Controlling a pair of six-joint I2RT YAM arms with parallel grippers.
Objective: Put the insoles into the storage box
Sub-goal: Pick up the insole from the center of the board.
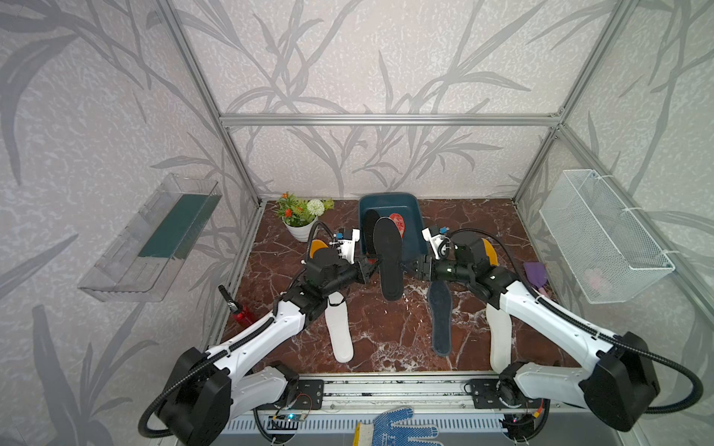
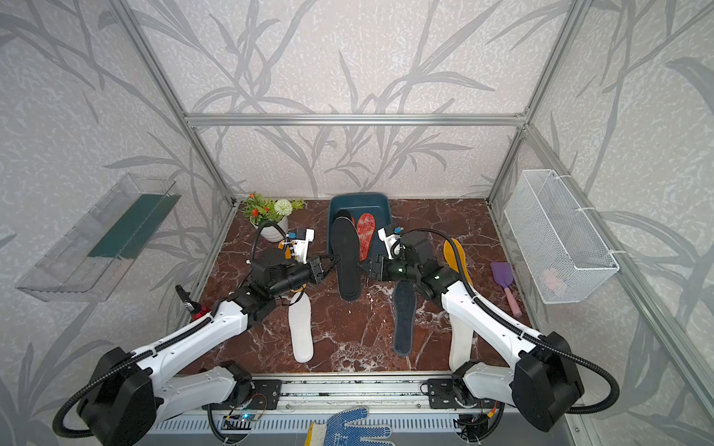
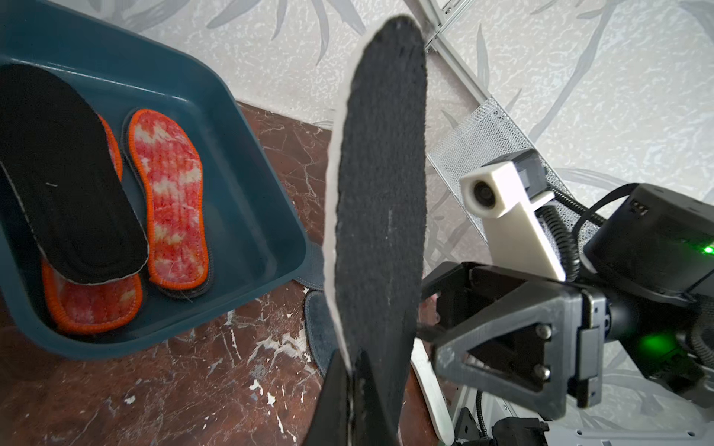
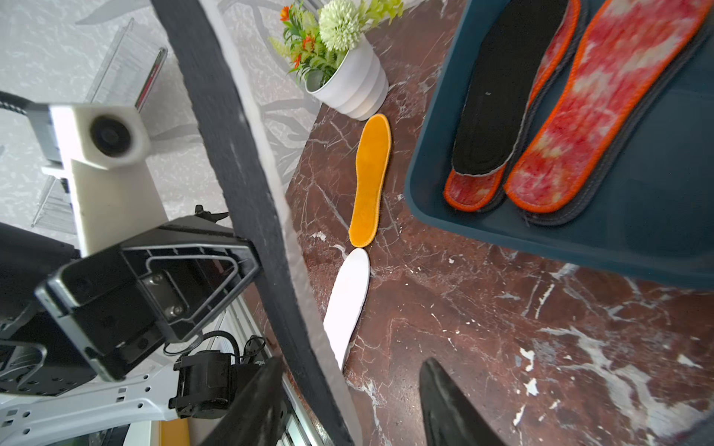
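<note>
Centrally in both top views, the black insole (image 1: 388,262) (image 2: 346,262) hangs above the bench (image 1: 386,340). Its toe end overlaps the near rim of the box (image 1: 388,197) (image 2: 359,197) and its heel end reaches toward the lower frame. It is long and foot-shaped, with a matte, felt-like black face. The wrist views show a pale, whitish layer along its edge (image 3: 380,216) (image 4: 247,193).

The left hand (image 1: 369,265) (image 2: 332,264) is clamped tight on one long side of this insole. At the bottom of the left wrist view its fingers (image 3: 336,386) pinch the edge. The right hand (image 1: 411,266) (image 2: 365,266) sits at the opposite side with its jaws spread and grips nothing. In the right wrist view (image 4: 351,361) the insole passes beside one finger.

The box is a dark teal tub with rounded corners at the upper centre of the top views. Inside it lie two red-orange insoles (image 3: 166,200) with bright orange stitched borders. A second black insole (image 3: 65,173) rests on top of one of them.

On the bench lie white insoles (image 1: 339,332) at the lower left and lower right. A grey insole (image 1: 440,316) lies right of centre. Yellow insoles (image 4: 371,181) are partly hidden behind the arms.
</note>
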